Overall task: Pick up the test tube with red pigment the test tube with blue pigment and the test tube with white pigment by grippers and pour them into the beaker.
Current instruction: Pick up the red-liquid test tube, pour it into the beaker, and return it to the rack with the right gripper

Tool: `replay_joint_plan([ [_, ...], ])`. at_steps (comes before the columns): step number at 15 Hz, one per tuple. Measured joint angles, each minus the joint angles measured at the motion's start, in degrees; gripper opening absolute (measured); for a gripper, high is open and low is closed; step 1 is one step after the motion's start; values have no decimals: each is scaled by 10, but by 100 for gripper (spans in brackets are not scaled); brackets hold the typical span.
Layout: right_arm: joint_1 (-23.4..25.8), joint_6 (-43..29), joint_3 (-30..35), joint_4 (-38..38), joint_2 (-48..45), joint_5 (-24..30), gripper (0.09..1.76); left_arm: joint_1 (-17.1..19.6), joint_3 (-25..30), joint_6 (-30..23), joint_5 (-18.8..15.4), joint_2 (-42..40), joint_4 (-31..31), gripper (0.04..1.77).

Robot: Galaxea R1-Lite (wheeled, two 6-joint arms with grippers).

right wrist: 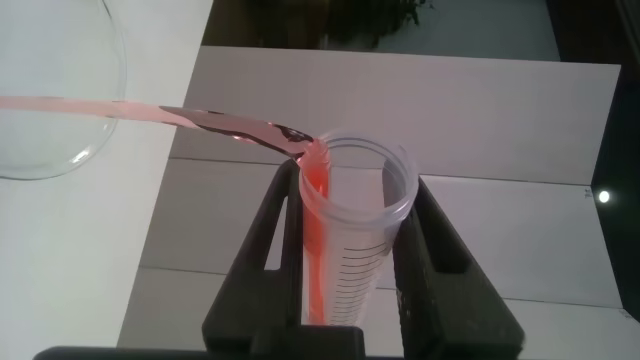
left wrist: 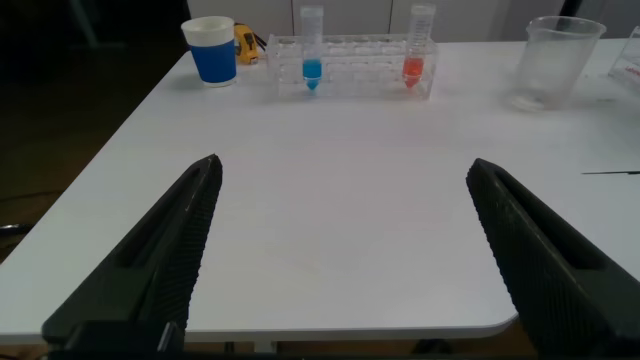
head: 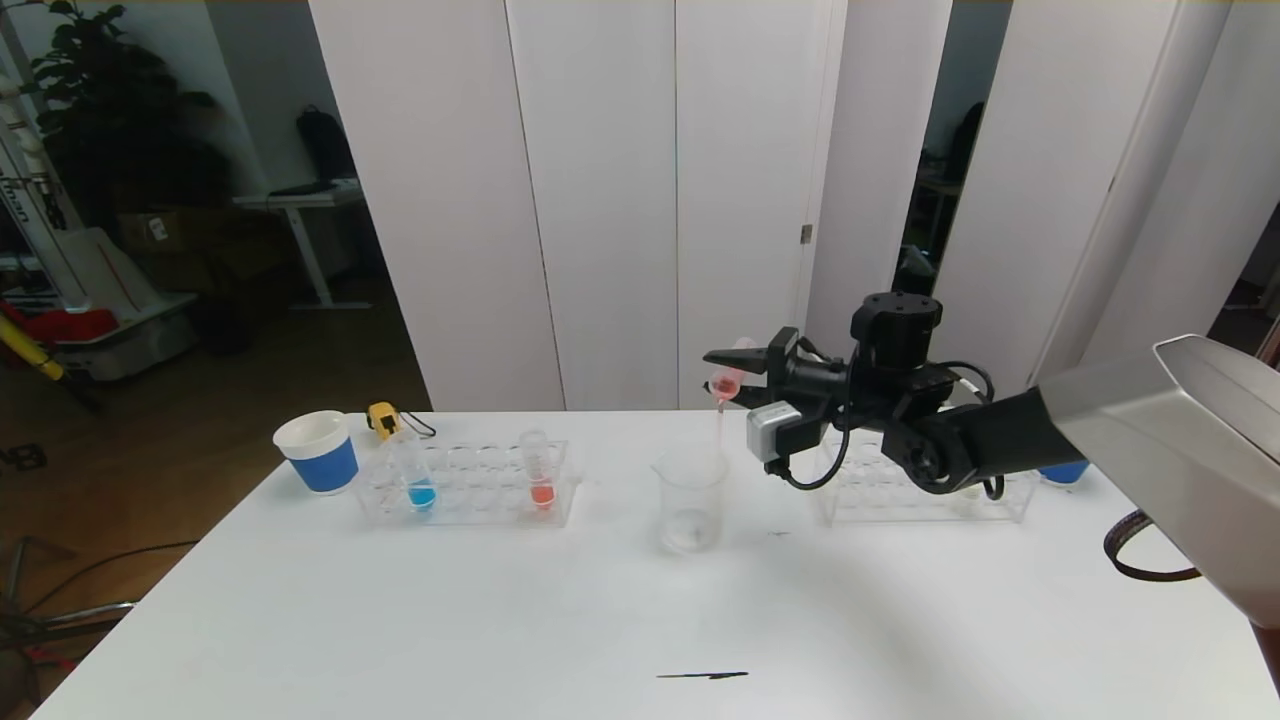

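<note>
Red liquid streams from the tilted clear tube (head: 728, 378) – right gripper (head: 737, 372) clamped on it – toward the clear beaker (head: 690, 497); drift sideways and you spill.

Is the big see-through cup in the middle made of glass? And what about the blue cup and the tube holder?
The beaker is clear and slightly cloudy, so probably plastic, though glass is possible. The blue-and-white cup looks matte, like paper. The tube rack is clear with shiny edges, likely acrylic plastic.
</note>
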State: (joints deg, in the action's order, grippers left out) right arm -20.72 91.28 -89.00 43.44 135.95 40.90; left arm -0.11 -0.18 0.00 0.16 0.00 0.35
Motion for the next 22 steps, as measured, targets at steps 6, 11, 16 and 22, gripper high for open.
replay_joint_plan([
  [6,0,18,-3,-5,1,-16,59,0,0,0,0,0,0,175],
  [11,-4,19,-10,-8,1,-26,59,0,0,0,0,0,0,175],
  [16,-10,20,-26,-24,3,-36,59,0,0,0,0,0,0,175],
  [22,-17,26,-40,-34,5,-57,59,0,0,0,0,0,0,175],
])
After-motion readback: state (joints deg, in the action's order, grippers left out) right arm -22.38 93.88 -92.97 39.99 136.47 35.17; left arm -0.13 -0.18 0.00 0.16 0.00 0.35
